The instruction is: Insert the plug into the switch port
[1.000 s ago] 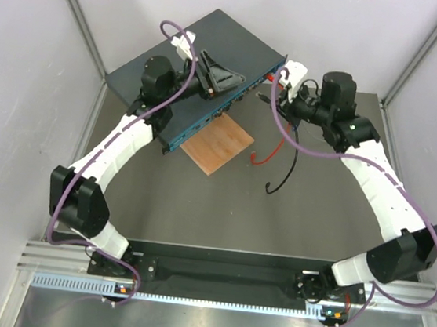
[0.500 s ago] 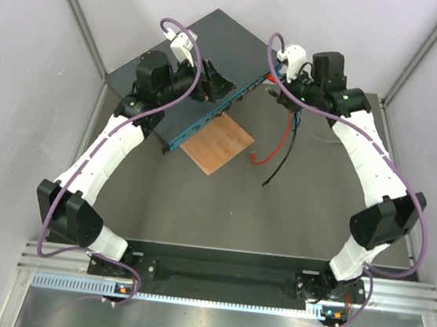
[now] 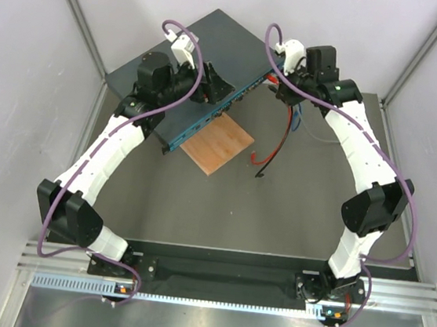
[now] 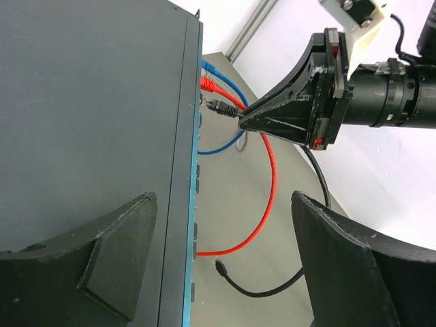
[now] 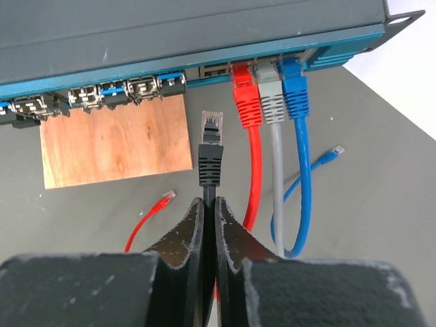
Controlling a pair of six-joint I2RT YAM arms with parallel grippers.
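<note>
Viewing from above: the switch lies far-left, teal edge toward the right gripper; the left gripper hovers over it. Left wrist: its jaws stand wide, empty. Right wrist: jaws clenched on the black cable, plug just short of the free port beside the red connector. Judged alignment; next needs a straight push inward. No legible markings.

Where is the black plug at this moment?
In the right wrist view the black plug sits centre frame, gripped by the right gripper, just short of the teal front of the switch, left of the inserted red plug.
</note>
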